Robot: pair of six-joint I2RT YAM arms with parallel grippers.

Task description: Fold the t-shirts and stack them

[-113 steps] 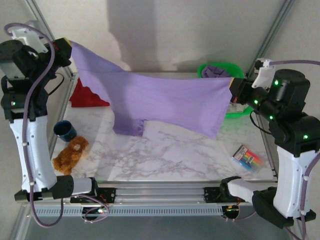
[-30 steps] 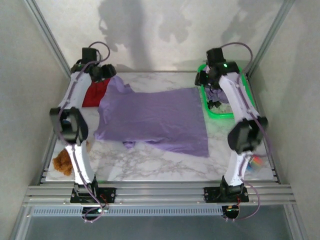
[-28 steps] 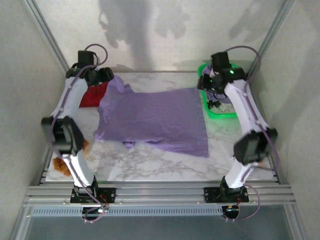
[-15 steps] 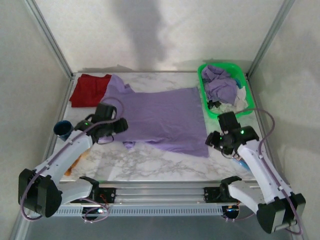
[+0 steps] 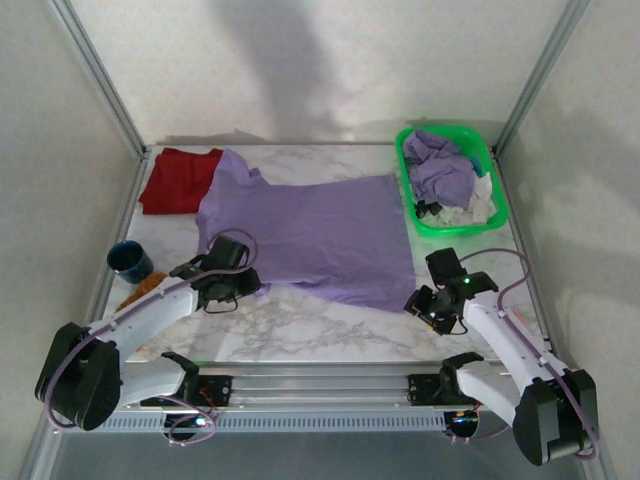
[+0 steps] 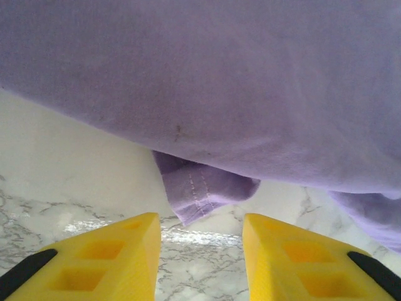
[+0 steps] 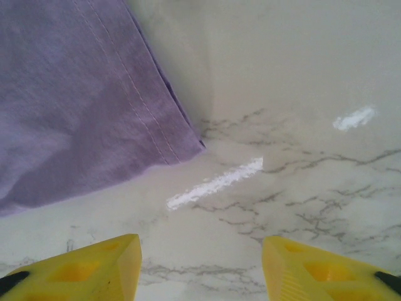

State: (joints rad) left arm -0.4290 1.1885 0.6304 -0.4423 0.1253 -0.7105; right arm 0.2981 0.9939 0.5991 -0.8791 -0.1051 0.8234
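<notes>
Lavender t-shirt [image 5: 310, 230] lies flat on the table [image 5: 320, 335], and we judge the fold starting: left gripper [image 6: 200, 251] at its tucked near sleeve [image 6: 203, 188] and right gripper [image 7: 200, 263] at its near-right hem corner [image 7: 178, 135] both show jaws apart and empty, so each must next pinch cloth.

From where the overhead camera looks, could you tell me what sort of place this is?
Probably a robot test cell: metal frame posts and plain walls enclose a marble-patterned table, the left arm and right arm are bolted at its near edge, a lavender t-shirt lies spread.
</notes>
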